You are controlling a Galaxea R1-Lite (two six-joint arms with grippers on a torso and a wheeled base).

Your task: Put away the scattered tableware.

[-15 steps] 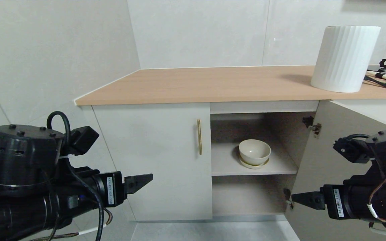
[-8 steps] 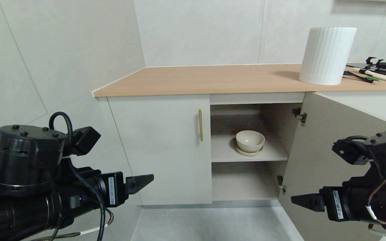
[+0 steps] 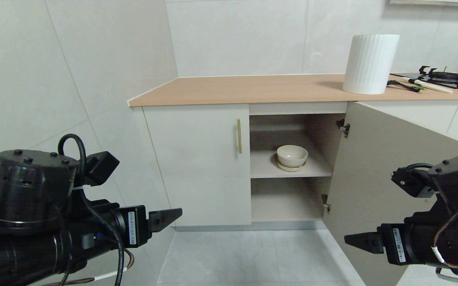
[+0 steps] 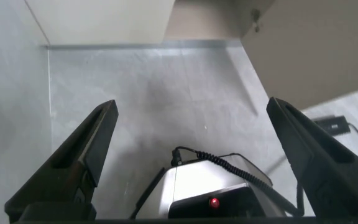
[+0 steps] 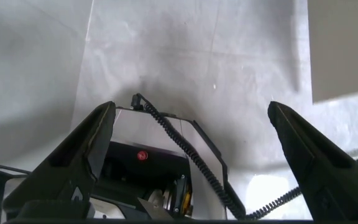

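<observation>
On the upper shelf (image 3: 264, 170) of the cabinet (image 3: 292, 108), behind the open right door (image 3: 376, 167), a cream bowl (image 3: 292, 155) sits upright on a small plate (image 3: 290, 169). Both stand close to the shelf's front edge, about midway across the open half. The lower shelf (image 3: 284, 208) lies beneath it. The left door (image 3: 201, 163) is closed, and its thin gold handle (image 3: 239, 136) runs upright along the edge next to the opening.

The wooden tabletop (image 3: 245, 88) above carries a tall white ribbed cylinder (image 3: 369, 63) near its front edge, above the open door's hinge side. Just beside the cylinder, toward the right end, lie a few long utensils (image 3: 420, 84), and past them is a black stove grate (image 3: 443, 74).

The left claw (image 4: 191, 109) hangs low over the grey floor (image 3: 253, 258), well apart from the cabinet and in front of the closed door. Its jaws are spread wide with nothing between them. The right claw (image 5: 191, 109) is at about the same height, in front of the open door's inner face. Its jaws are likewise spread wide and hold nothing. The two claws point toward each other across the floor before the cabinet.
</observation>
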